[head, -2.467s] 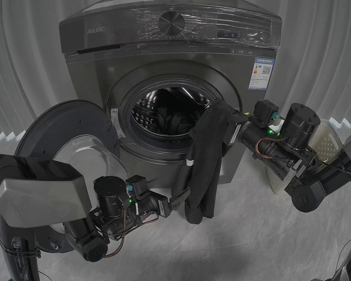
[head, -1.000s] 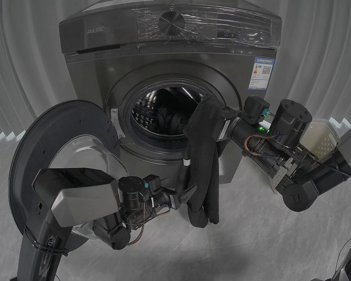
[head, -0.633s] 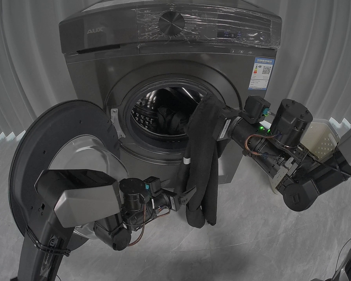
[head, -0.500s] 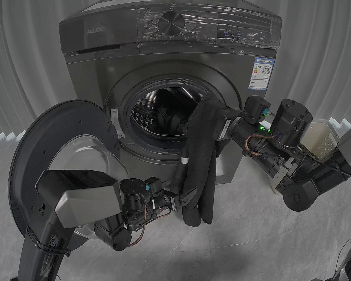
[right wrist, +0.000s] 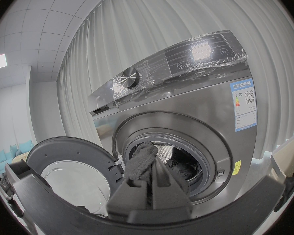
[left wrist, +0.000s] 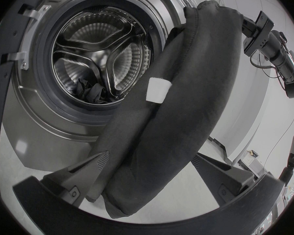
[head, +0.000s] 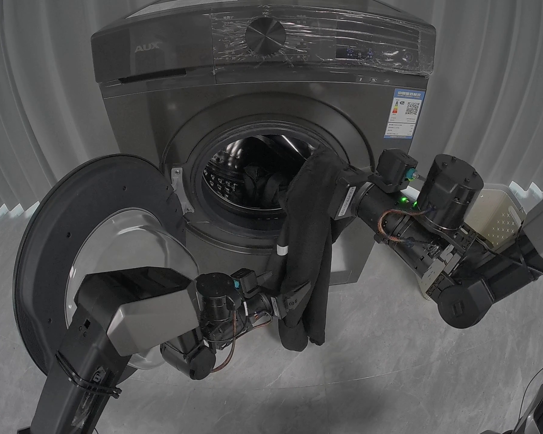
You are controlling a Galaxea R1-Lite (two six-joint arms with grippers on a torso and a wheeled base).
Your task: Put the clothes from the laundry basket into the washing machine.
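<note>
Moved since the earliest frame: left pincer (head: 297, 296), brought in from the left toward the lower end of the black garment (head: 304, 242); right pincer (head: 339, 193), carried slightly leftward with the garment's top, closer to the mouth of the washing machine (head: 163, 110). Left pincer released, fingers (left wrist: 85, 168) spread to either side of the hanging folds. Right pincer clenched on the bunched upper end of the garment, level with the right rim of the opening. Garment draped straight down in front of the machine, lower end low over the floor (head: 374, 363), not yet inside the drum (left wrist: 98, 59); other dark clothes (left wrist: 88, 90) already at the drum's bottom. Door (head: 96, 212) swung open to the left; laundry basket (head: 498, 215) beside the machine's right side.

Handling, as judged: soft, limp, light, likely to slide and trail; best gathered low, near the doubled lower end, then lifted over the rim together with the top.

Labels: small white tag (left wrist: 157, 90) on the garment, no writing discernible; blue-and-white rating sticker (head: 404, 113) at the front panel's upper right and yellow sticker (right wrist: 236, 167) beside the opening, print too small to make out; clear film (head: 320, 46) over the control panel and dial (head: 265, 35).
</note>
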